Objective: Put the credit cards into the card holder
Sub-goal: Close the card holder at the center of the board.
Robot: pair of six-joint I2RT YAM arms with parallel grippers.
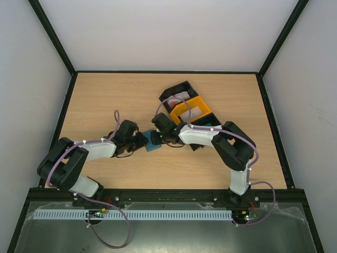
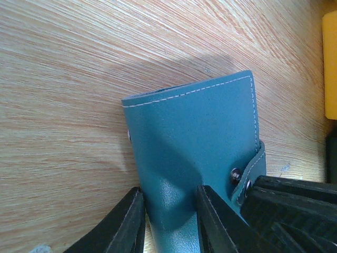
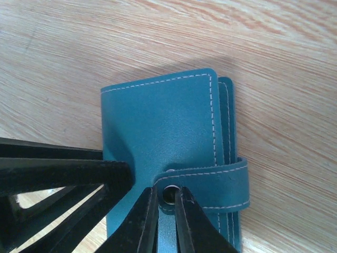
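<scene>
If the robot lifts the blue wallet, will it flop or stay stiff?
It would probably bend a little: the card holder looks like thin stitched leather. Its unsnapped strap likely won't keep it from flopping open. Being flat and square, it shouldn't roll.

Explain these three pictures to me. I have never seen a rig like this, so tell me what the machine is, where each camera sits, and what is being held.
This is a robot with two arms bolted at the near edge of a wooden table. The wide picture comes from a camera above and behind the arms. The other two come from a small camera on each wrist, looking along that arm's own two fingers.

Both arms meet at a teal card holder, which is folded shut with its strap across the cover. The left gripper seems to pinch the cover at one end. The right gripper has its fingers part open over the snap end of the strap.

Farther back lie a black bin and a yellow bin. No loose cards show clearly.
</scene>
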